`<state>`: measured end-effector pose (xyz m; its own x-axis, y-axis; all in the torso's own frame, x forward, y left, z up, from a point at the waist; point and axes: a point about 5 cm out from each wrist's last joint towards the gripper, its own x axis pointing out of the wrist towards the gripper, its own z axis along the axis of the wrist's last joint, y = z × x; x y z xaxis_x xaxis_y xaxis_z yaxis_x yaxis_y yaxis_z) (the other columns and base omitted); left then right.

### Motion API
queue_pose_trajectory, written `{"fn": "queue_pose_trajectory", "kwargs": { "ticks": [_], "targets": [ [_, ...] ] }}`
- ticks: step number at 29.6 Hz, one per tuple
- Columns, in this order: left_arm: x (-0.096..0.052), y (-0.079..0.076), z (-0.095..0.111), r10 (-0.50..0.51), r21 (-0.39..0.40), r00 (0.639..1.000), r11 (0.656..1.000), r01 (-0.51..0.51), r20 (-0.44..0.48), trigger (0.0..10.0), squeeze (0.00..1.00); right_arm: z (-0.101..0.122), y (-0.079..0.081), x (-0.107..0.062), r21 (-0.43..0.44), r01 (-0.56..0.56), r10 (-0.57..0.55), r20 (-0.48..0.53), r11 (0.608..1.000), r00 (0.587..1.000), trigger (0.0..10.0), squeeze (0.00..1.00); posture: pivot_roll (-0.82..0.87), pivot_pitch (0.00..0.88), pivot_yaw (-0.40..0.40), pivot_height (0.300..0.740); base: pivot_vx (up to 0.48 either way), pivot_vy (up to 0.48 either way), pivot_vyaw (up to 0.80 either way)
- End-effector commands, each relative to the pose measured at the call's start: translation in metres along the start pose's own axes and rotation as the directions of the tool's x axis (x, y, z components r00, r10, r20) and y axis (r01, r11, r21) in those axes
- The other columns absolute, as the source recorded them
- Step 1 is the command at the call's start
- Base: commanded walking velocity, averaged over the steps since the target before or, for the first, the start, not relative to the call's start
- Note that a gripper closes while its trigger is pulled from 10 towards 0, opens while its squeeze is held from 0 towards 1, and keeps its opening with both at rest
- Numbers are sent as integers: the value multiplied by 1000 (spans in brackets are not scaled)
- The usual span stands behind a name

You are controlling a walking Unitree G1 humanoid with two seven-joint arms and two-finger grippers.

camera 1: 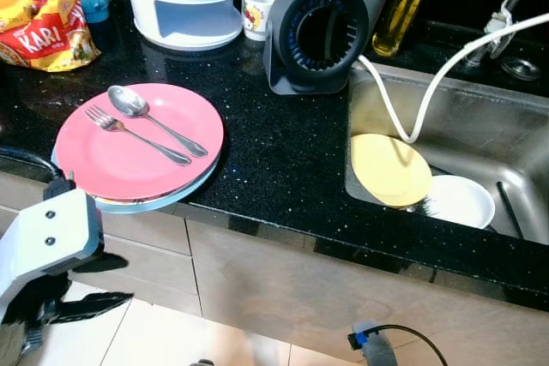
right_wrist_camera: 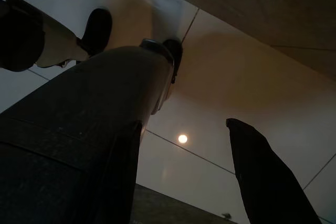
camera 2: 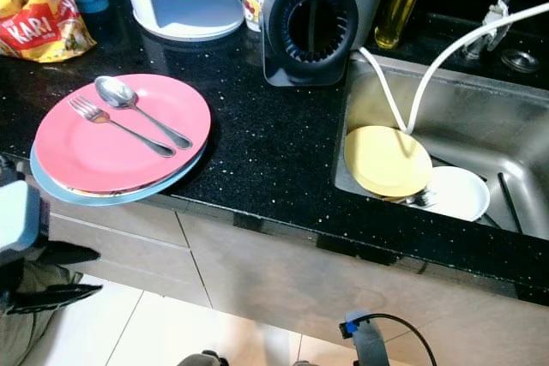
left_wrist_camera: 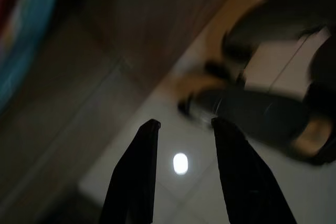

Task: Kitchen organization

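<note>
black speckled tabletop point(camera 1: 283, 152) carrying pink plate point(camera 1: 137, 139) on a blue one at the near edge, spoon point(camera 1: 154, 119) and fork point(camera 1: 133, 135) across it, with sink point(camera 1: 506, 139) to the right holding yellow plate point(camera 1: 390, 169) and white bowl point(camera 1: 461, 201). best to lift the cutlery off first, gripping the handles, before shifting the plates, judging by the overhang. left gripper point(camera 1: 77, 306) hanging low before the cabinet, jaws parted and empty; right gripper point(right_wrist_camera: 184, 182) aimed at the floor, jaws apart, holding nothing.
</note>
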<state>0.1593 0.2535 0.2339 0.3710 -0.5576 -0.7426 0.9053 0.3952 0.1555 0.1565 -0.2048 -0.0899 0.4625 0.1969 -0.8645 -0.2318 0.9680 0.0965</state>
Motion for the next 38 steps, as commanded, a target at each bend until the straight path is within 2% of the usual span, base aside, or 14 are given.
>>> {"fn": "queue_pose_trajectory", "kwargs": {
  "ticks": [1,5,7,12,16,17,19,23,27,28,32,34,35,38],
  "targets": [
    [-2,10,-7,46,27,996,999,-44,-75,10000,0,-5,-2,-1,-8,10,-10,-21,1000,1000,10000,0,184,106,-80,740,0,0,0],
    [-4,29,-17,132,81,983,989,-123,-128,10000,0,-6,-3,-2,-11,16,-16,-21,1000,1000,10000,0,183,105,-81,740,0,0,0],
    [-3,44,-20,212,147,966,971,-190,-145,10000,0,-6,-3,-2,-11,18,-19,-22,1000,1000,10000,0,183,105,-81,740,0,0,0],
    [1,69,-14,326,255,941,921,-294,-92,10000,0,-6,-4,-2,-12,21,-21,-21,1000,1000,10000,0,166,101,-82,740,0,0,0],
    [2,79,-9,352,292,934,902,-319,-67,10000,0,-7,-4,-2,-10,23,-23,-19,1000,1000,10000,0,158,102,-80,740,0,0,0],
    [3,88,-1,379,327,925,877,-353,-18,10000,0,-7,-4,-3,-9,24,-24,-19,1000,1000,10000,0,154,103,-78,740,0,0,0],
    [3,92,2,388,338,921,868,-365,-2,10000,0,-7,-4,-3,-9,24,-25,-19,1000,1000,10000,0,154,103,-78,740,0,0,0],
    [2,108,13,439,380,897,820,-427,61,10000,0,-9,-4,-3,-5,23,-23,-20,1000,1000,10000,0,146,108,-71,740,0,0,0],
    [6,106,12,416,382,907,831,-405,57,10000,0,-10,-1,-2,-4,-2,2,-14,1000,1000,10000,0,145,110,-69,740,0,0,0],
    [11,102,12,381,372,922,848,-377,67,10000,0,-8,4,-2,-15,-72,72,0,997,997,10000,0,143,112,-68,740,0,0,0],
    [18,88,21,262,327,952,895,-302,160,10000,0,-1,11,-4,-61,-249,252,34,967,967,10000,0,136,116,-68,740,0,0,0],
    [20,75,28,165,308,959,923,-232,229,10000,0,7,8,-7,-75,-320,325,63,944,944,10000,0,133,119,-69,740,0,0,0],
    [20,75,28,165,308,959,923,-232,229,10000,0,7,8,-7,-75,-320,325,63,944,944,10000,0,133,119,-69,740,0,0,0],
    [22,61,41,48,289,935,944,-157,352,10000,0,19,5,-12,-98,-423,433,107,901,895,10000,0,127,119,-69,740,0,0,0]
  ]
}}
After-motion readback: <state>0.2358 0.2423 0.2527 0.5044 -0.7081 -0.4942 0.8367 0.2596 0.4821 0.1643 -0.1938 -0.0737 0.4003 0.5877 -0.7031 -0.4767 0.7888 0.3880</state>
